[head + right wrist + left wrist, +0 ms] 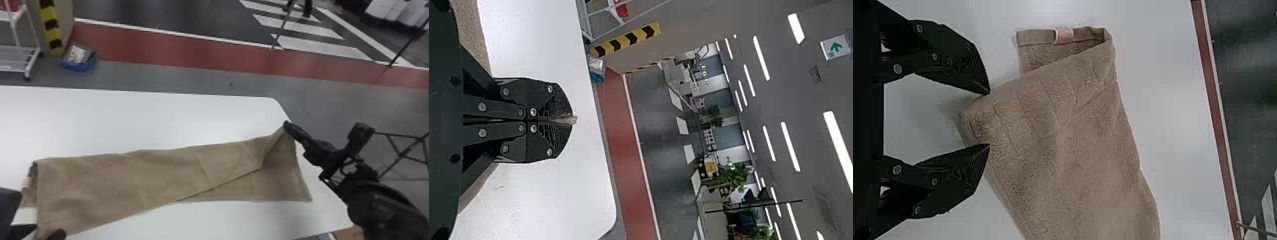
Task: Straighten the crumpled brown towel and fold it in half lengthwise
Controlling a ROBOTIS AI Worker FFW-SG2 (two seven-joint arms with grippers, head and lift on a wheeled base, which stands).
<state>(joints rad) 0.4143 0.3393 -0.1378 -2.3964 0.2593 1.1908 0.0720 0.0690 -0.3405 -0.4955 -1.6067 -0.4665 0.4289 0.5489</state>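
- Head view: the brown towel [127, 178] lies diagonally creased across the white table [127, 118]; the left gripper [48, 230] is at the table's near left, the right gripper [286, 124] by its right edge.
- Left wrist view: the left gripper [989, 119] has parted fingers astride a towel corner over the table.
- Right wrist view: the right gripper [571, 120] clenches towel cloth above the table.
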